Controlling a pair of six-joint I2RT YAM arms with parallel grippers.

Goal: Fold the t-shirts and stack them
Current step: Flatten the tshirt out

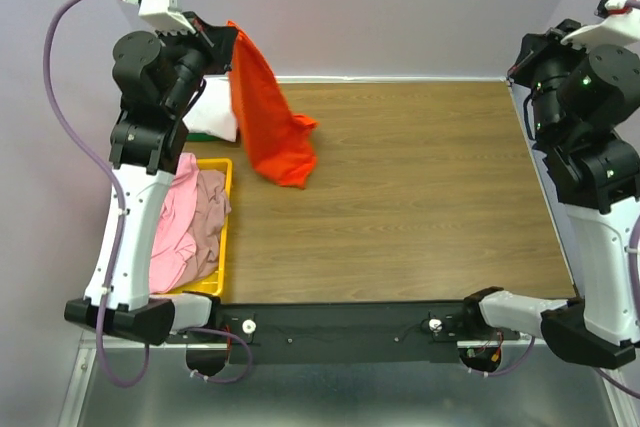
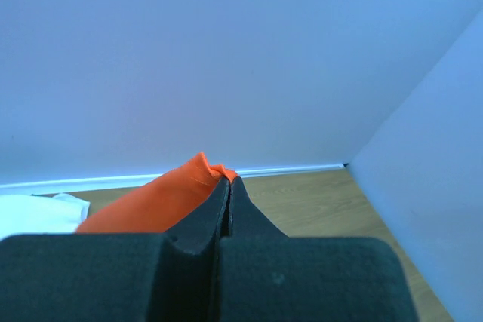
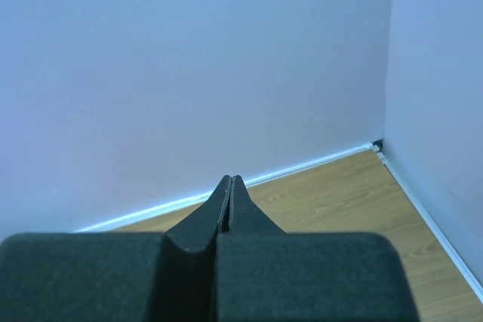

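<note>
The left gripper is pinched tight on a small fold of the orange t-shirt. The shirt hangs below and to the right of the fingertips, and its lower end appears to touch the table. With so little cloth in the jaws, the likeliest fault is the fold sliding out on a quick swing, dropping the shirt in a heap. Held at one point only, it hangs bunched, so laid down like this it would probably land twisted rather than flat for folding. The white t-shirt lies just beneath the left gripper, where trailing cloth could drag it. The right gripper is closed on nothing, well apart from every shirt. The light pink t-shirt and the mauve t-shirt lie in the yellow bin, back toward the left arm's base
</note>
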